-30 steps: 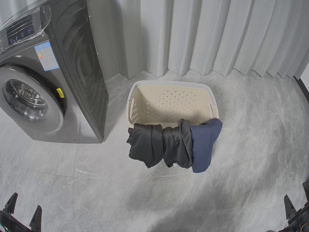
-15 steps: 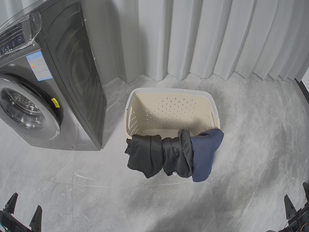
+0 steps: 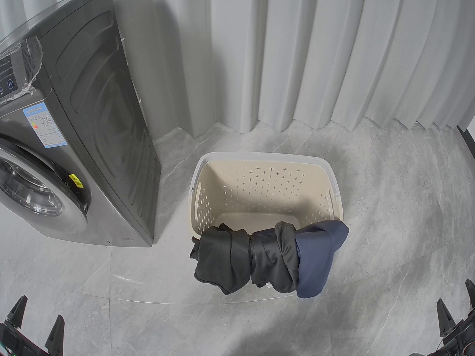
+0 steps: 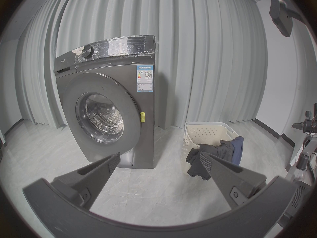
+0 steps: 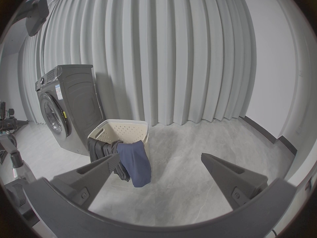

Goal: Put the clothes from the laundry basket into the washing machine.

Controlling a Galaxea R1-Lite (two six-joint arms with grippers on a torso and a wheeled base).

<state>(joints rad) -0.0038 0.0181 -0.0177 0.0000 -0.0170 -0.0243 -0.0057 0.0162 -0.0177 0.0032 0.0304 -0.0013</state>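
A cream laundry basket (image 3: pixel 264 161) stands on the grey floor ahead. Dark grey clothes (image 3: pixel 242 260) and a blue garment (image 3: pixel 316 253) hang over its near rim. The grey washing machine (image 3: pixel 94 124) stands to the left with its round door (image 3: pixel 29 194) shut. My left gripper (image 3: pixel 35 317) is open at the lower left, well short of the basket. My right gripper (image 3: pixel 457 302) is open at the lower right, empty. The left wrist view shows the machine (image 4: pixel 112 99), the basket (image 4: pixel 204 133) and the clothes (image 4: pixel 211 152). The right wrist view shows the basket (image 5: pixel 115 131) and blue garment (image 5: pixel 135 162).
White curtains (image 3: pixel 307 50) hang along the back wall behind the basket and machine. Open grey floor (image 3: pixel 148 297) lies between me and the basket, and to its right.
The head view has shifted: basket and clothes sit lower and nearer, and the washing machine has slid toward the left edge. Both grippers stay as they were.
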